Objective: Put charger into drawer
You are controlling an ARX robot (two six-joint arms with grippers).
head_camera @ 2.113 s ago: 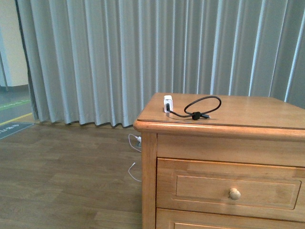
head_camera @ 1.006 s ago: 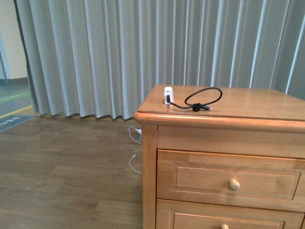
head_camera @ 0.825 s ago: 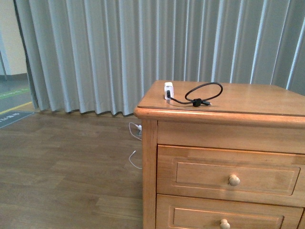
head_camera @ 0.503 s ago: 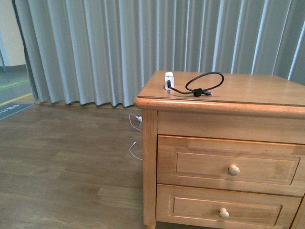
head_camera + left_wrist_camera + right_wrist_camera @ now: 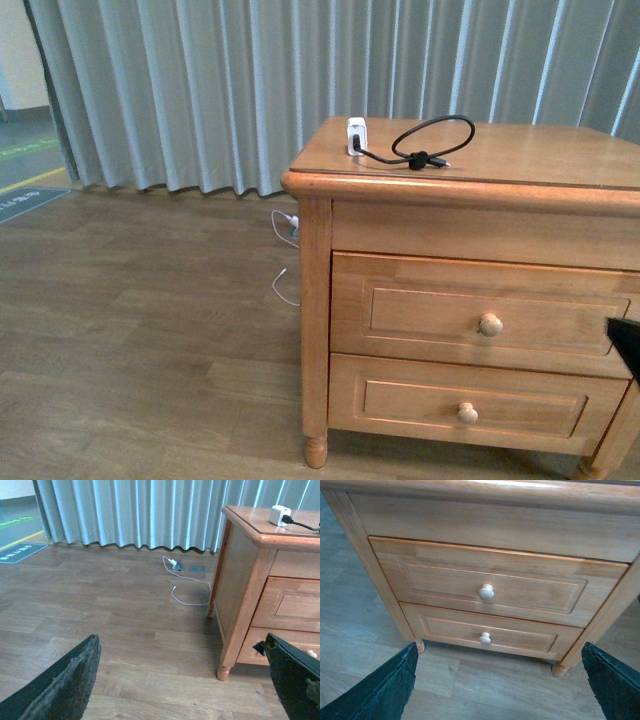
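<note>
Front view shows the charger [image 5: 356,136] on top of the cabinet [image 5: 540,152], near the front left corner. It is a small white box, and its black cable [image 5: 452,121] lies in a loop beside it, tied with a black strap [image 5: 417,159]. The drawer [image 5: 420,315] is just under the top and it is shut. It has a small round knob [image 5: 490,324] in the middle. A lower drawer [image 5: 400,400] under it is shut too. A gray curtain [image 5: 200,90] hangs behind the cabinet. A thin white cable [image 5: 283,290] lies on the wood floor [image 5: 130,330] by the cabinet's left side. Left wrist view shows the left tool [image 5: 181,640] spread wide with nothing in it. Its two dark fingers [image 5: 65,680] are far apart, over the floor. The cabinet is well apart from this tool, and the charger sits on top of it by the edge. The white cable lies on the floor between the curtain and the cabinet. Right wrist view shows the right tool [image 5: 499,645] spread wide too, and it holds nothing. Its dark fingers [image 5: 380,685] point at the front of the cabinet but do not touch it. Both drawers are shut here, one right above the other, each with its round knob.
</note>
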